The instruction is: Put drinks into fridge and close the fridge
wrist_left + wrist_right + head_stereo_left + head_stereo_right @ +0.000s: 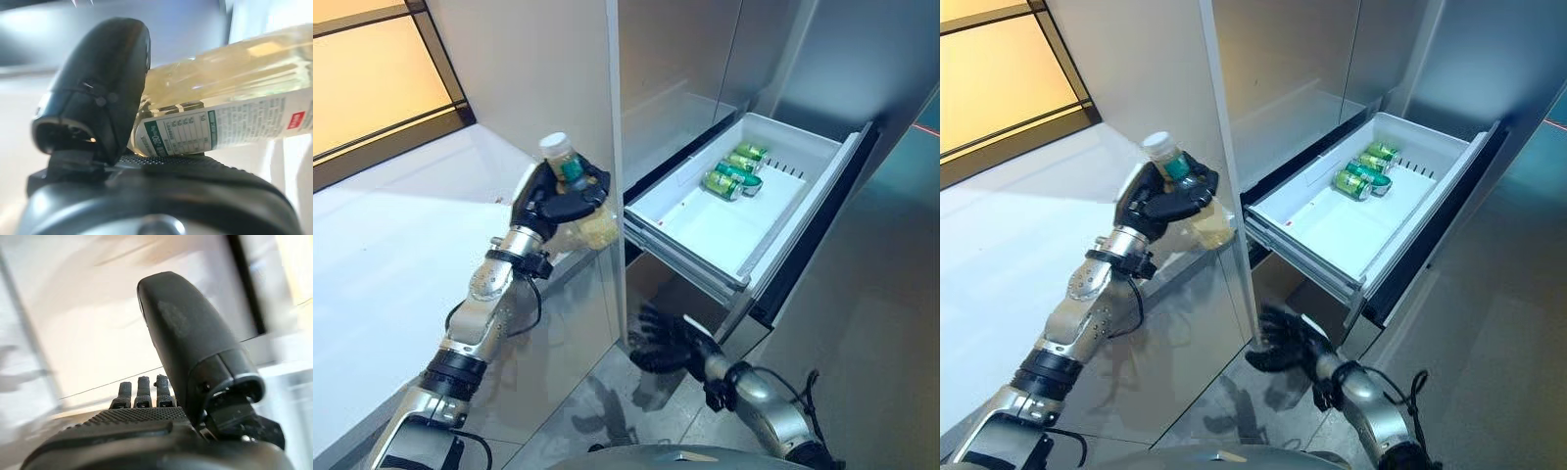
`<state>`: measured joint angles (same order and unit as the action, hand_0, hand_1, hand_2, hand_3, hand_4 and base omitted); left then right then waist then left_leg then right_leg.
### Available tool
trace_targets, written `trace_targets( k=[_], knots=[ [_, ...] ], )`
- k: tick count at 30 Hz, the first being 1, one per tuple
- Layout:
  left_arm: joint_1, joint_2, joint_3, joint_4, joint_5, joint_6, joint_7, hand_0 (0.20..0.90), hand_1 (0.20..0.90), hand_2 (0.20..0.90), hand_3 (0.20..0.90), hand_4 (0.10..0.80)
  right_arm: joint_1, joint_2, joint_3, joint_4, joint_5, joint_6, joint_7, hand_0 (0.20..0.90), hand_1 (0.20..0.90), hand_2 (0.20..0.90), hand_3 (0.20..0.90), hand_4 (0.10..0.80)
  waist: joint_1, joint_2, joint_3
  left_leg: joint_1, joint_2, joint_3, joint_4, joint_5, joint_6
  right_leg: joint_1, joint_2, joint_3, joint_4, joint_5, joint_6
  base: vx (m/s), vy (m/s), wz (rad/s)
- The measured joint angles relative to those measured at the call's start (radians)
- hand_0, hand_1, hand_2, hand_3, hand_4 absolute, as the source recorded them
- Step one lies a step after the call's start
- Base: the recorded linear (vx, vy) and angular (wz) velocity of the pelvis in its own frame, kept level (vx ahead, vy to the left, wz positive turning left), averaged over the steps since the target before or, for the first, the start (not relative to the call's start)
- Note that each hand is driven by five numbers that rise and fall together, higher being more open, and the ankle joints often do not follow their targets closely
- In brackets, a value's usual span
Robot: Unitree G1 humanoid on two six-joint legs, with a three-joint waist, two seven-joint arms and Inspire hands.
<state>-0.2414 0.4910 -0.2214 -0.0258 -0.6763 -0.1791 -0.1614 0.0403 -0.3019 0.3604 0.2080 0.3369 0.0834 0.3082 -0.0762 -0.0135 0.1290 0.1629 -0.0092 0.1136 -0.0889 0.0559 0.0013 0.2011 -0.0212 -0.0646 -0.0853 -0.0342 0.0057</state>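
Grey floor runs under a tall steel fridge [558,59], and its white drawer [700,230] stands pulled out at about the robot's chest height. Four green cans [736,170] lie on their sides at the drawer's far end, close together; the rest of the tray is bare. Left of the drawer, the left hand [553,201] is raised in front of the fridge panel, fingers and thumb curled round a bottle [570,186] of pale yellow drink with a white cap and a green-and-white label. The bottle is held in the air, cap up and tilted, beside the drawer's near corner and not over it. Low down, below the drawer front, the right hand [666,345] hangs with fingers spread and loose, holding nothing.
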Motion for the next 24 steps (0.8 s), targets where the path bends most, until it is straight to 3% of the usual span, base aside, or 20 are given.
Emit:
trace_targets(
  k=[5,10,24],
  knots=[
    [0.019,-0.007,-0.059,-0.112,-0.002,0.000,-0.168,0.300,0.300,0.300,0.200,0.100,-0.030,-0.055,-0.019,-0.195,0.049,0.010,0.038,0.900,0.900,0.900,0.900,0.800,0.001,0.005,0.005,0.000,0.000,0.001,0.000,0.000,0.000,-0.001,0.001,0.001,0.001,0.000,0.000,-0.013,0.004,-0.01],
    [0.019,-0.006,-0.078,-0.163,-0.002,0.001,-0.264,0.300,0.300,0.300,0.200,0.100,-0.094,-0.094,-0.044,-0.269,0.122,0.012,0.051,0.900,0.900,0.900,0.900,0.800,-0.007,0.011,0.010,0.000,0.001,0.004,0.000,0.000,0.000,-0.003,0.002,0.004,0.001,0.000,0.000,0.000,0.000,0.00],
    [0.018,-0.007,-0.098,-0.165,0.007,0.026,-0.282,0.300,0.300,0.300,0.200,0.100,-0.132,-0.196,-0.032,-0.293,0.336,0.167,0.168,0.900,0.900,0.900,0.900,0.800,0.015,0.012,0.011,-0.014,-0.002,-0.008,0.000,0.000,0.000,-0.006,0.001,-0.003,-0.003,0.000,0.000,-0.002,-0.007,0.02]
  ],
)
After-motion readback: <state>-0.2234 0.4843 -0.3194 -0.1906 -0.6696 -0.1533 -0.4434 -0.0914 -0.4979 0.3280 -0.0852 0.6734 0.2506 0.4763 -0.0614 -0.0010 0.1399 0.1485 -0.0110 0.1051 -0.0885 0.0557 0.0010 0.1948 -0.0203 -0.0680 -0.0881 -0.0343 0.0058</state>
